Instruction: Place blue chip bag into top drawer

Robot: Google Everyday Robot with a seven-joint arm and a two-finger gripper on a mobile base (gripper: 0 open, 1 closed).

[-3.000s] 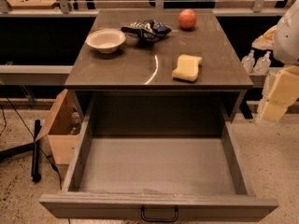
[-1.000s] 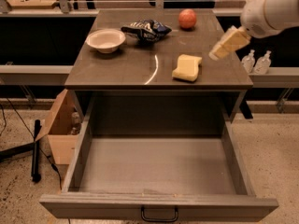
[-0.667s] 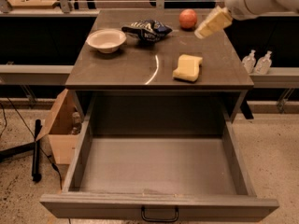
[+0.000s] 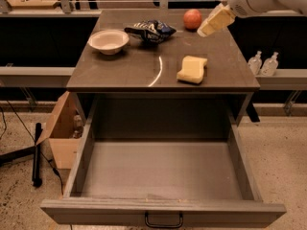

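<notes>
The blue chip bag (image 4: 150, 31) lies crumpled at the back of the cabinet top, between a white bowl and a red apple. The top drawer (image 4: 163, 210) is pulled fully open below the cabinet top, its inside bare, with a small black handle on its front. My gripper (image 4: 211, 25) hangs from the white arm at the upper right, above the back right of the cabinet top, right of the bag and just right of the apple. It holds nothing that I can see.
A white bowl (image 4: 109, 40) sits left of the bag. A red apple (image 4: 192, 18) sits at the back right. A yellow sponge (image 4: 192, 69) lies on the right front of the top. A cardboard box (image 4: 61, 134) stands on the floor at left; two bottles (image 4: 263, 63) stand at right.
The arm has swung in from the far right and moved up and left across the cabinet top, now near the apple. The bag, bowl, sponge and drawer have not moved.
</notes>
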